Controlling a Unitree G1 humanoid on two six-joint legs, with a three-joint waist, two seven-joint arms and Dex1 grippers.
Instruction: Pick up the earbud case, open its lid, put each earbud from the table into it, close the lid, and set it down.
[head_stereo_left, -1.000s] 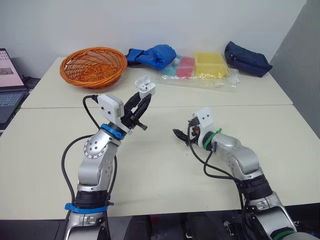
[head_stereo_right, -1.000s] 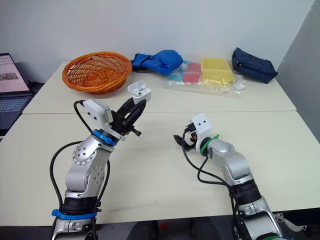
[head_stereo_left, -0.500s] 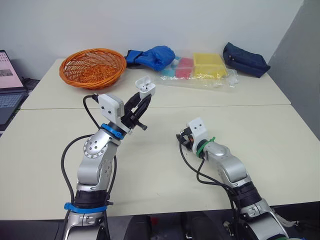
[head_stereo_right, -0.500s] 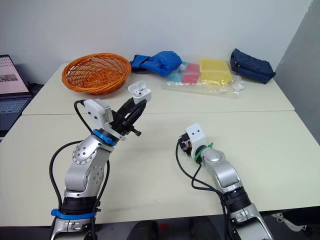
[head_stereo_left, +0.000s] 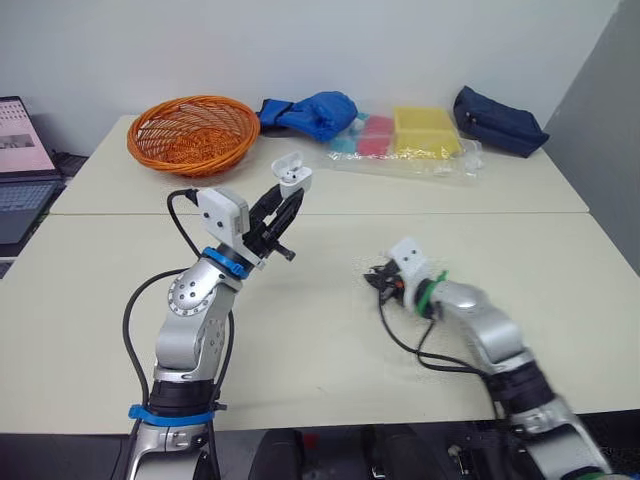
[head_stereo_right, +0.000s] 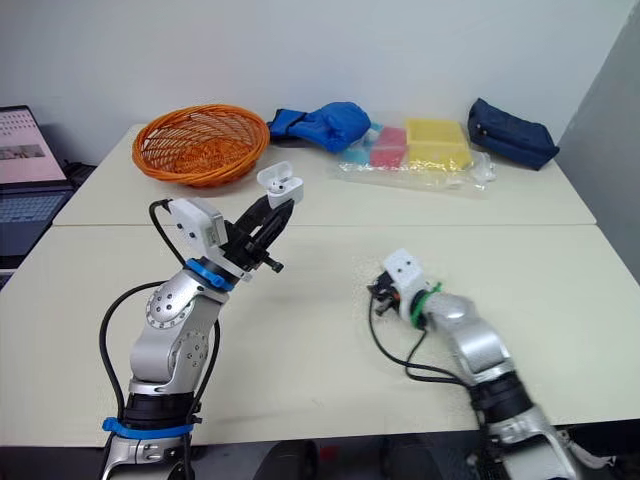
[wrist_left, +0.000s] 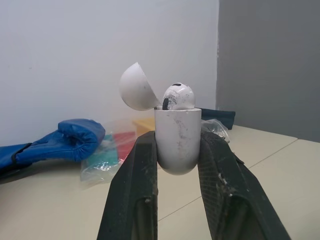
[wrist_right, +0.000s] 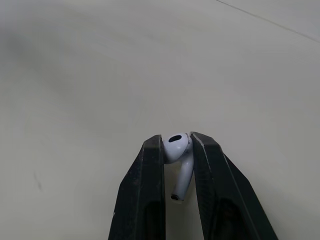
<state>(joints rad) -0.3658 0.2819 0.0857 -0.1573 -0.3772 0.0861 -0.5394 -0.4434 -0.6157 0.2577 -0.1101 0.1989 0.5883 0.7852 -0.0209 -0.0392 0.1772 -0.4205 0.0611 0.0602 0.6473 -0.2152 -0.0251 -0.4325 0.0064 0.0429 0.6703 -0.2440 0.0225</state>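
Swung outward, right tool (wrist_right: 177, 139) pinches the earbud (wrist_right: 182, 167) between its fingertips.

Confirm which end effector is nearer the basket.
Left. Left end effector, holding the earbud case, is in front of the basket; right end effector, holding an earbud, sits just right of centre.

An office or lab room: pale tables (head_stereo_left: 300, 340) pushed together, a laptop (head_stereo_left: 18, 165) alongside, a bare white wall (head_stereo_left: 300, 40).
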